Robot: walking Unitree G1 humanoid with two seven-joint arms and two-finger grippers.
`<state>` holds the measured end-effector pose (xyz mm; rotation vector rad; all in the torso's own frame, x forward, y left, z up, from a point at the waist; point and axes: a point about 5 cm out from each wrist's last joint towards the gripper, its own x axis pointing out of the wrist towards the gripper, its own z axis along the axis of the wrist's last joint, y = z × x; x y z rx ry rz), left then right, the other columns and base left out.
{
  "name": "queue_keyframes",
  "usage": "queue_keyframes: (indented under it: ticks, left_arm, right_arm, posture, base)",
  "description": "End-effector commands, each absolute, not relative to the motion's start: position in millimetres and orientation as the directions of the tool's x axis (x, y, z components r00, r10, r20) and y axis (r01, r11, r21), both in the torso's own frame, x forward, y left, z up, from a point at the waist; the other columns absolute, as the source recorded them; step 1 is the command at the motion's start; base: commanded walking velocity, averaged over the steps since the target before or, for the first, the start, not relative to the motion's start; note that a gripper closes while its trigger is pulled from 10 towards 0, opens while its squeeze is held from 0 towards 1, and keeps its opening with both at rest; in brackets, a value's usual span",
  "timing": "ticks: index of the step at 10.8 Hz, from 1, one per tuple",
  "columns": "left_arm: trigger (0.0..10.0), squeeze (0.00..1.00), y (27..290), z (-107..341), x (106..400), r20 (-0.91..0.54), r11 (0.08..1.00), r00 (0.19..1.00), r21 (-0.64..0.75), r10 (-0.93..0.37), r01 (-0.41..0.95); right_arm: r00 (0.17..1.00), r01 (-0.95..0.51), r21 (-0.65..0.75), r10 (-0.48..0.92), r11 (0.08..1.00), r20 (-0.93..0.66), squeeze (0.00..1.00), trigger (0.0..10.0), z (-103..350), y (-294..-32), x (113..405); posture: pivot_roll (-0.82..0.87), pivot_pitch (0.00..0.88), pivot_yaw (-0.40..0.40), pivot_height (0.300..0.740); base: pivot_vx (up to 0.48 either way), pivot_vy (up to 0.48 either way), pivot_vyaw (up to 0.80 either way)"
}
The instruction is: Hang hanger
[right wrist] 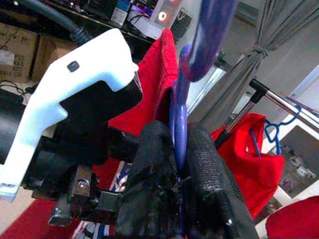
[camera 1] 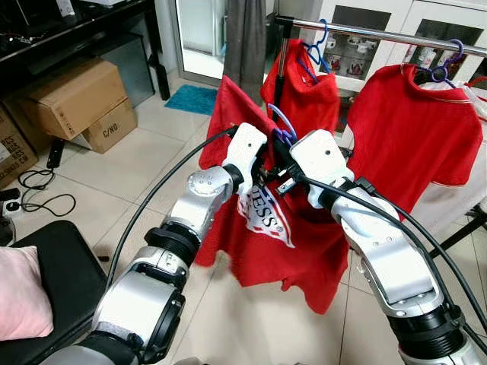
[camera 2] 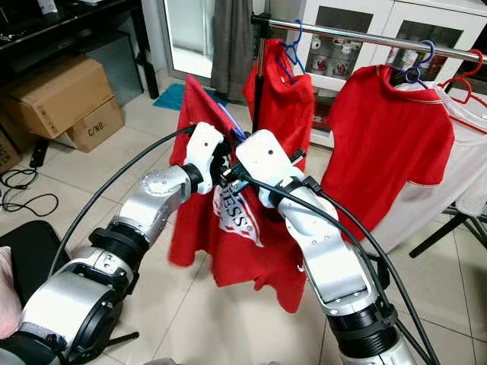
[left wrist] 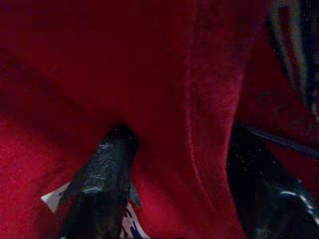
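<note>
A red shirt (camera 1: 266, 228) with a white print hangs on a purple hanger (right wrist: 180, 104) that I hold in front of me, below and short of the metal clothes rail (camera 1: 380, 32). My right gripper (right wrist: 180, 149) is shut on the hanger's neck just under its hook (camera 1: 281, 122). My left gripper (left wrist: 182, 144) is pushed into the shirt beside it, its fingers (left wrist: 99, 184) apart with a fold of red cloth between them. Both white wrist housings (camera 1: 245, 148) meet at the shirt's collar.
Two more red shirts (camera 1: 415, 129) hang on a blue and a purple hanger on the rail, one bunched at its left end (camera 1: 304, 91). Cardboard boxes (camera 1: 72, 95) and floor cables (camera 1: 38, 201) lie at left. A black seat (camera 1: 61, 266) with a pink cushion (camera 1: 19, 293) is near left.
</note>
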<state>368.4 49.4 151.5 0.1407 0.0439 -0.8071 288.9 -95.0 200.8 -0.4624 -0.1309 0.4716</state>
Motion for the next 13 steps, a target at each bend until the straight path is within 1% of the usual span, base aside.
queue_keyframes:
  ticks: [1,4,7,10,13]
  left_arm:
    - [0.0,0.0,46.9,156.1,367.7,-0.065,0.673,0.684,0.13,-0.727,0.728]
    - [0.0,0.0,50.7,156.7,366.6,-0.041,0.685,0.695,0.138,-0.718,0.715]
    - [0.0,0.0,59.7,157.2,370.9,-0.033,0.73,0.739,0.133,-0.673,0.67]
    - [0.0,0.0,63.6,157.4,373.8,-0.037,0.756,0.763,0.112,-0.645,0.644]
    - [0.0,0.0,65.9,160.9,374.0,-0.023,0.754,0.761,0.116,-0.648,0.646]
  right_arm:
    - [0.889,-0.393,-0.457,0.457,0.798,0.034,0.0,0.0,206.4,-97.4,289.3]
    - [0.891,-0.397,-0.452,0.454,0.799,0.02,0.0,0.0,203.4,-98.3,289.5]
    - [0.886,-0.411,-0.447,0.464,0.794,0.01,0.0,0.0,202.1,-98.0,289.2]
    - [0.885,-0.413,-0.444,0.465,0.795,0.008,0.0,0.0,201.4,-98.8,290.0]
    - [0.886,-0.416,-0.445,0.463,0.793,-0.003,0.0,0.0,199.3,-99.3,290.7]
  posture:
    - [-0.06,0.0,-0.001,0.74]
    - [-0.05,0.0,-0.004,0.74]
    - [-0.05,0.0,-0.007,0.74]
    - [-0.05,0.0,-0.009,0.74]
    - [-0.05,0.0,-0.006,0.74]
  base:
    - [0.0,0.0,0.0]
    - [0.0,0.0,0.0]
    - [0.0,0.0,0.0]
    - [0.0,0.0,0.0]
    - [0.0,0.0,0.0]
